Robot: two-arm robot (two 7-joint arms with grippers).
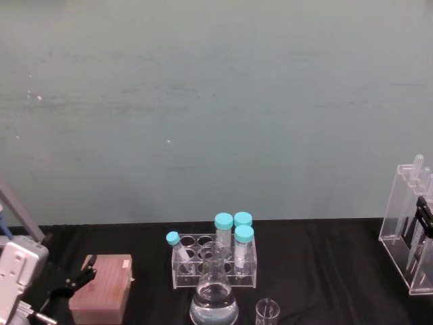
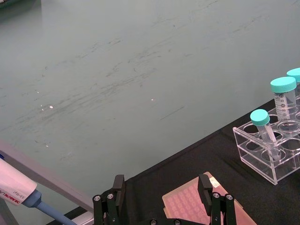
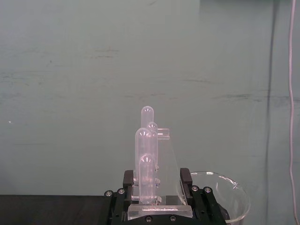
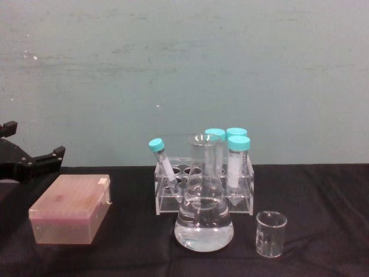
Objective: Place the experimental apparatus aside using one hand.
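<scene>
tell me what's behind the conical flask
Behind the conical flask stands the tube rack holding four teal-capped tubes. The flask covers the rack's middle front. Right gripper clamps the tall acrylic rack far right; left gripper open near pink box.

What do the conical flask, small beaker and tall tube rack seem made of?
The clear conical flask: probably glass, glossy highlights, liquid visible. The small clear low beaker: likely glass, thin shiny rim. The tall clear tube rack, between the right gripper fingers: seemingly acrylic, flat plates, bright edges. The left gripper idles open near a pink box.
</scene>
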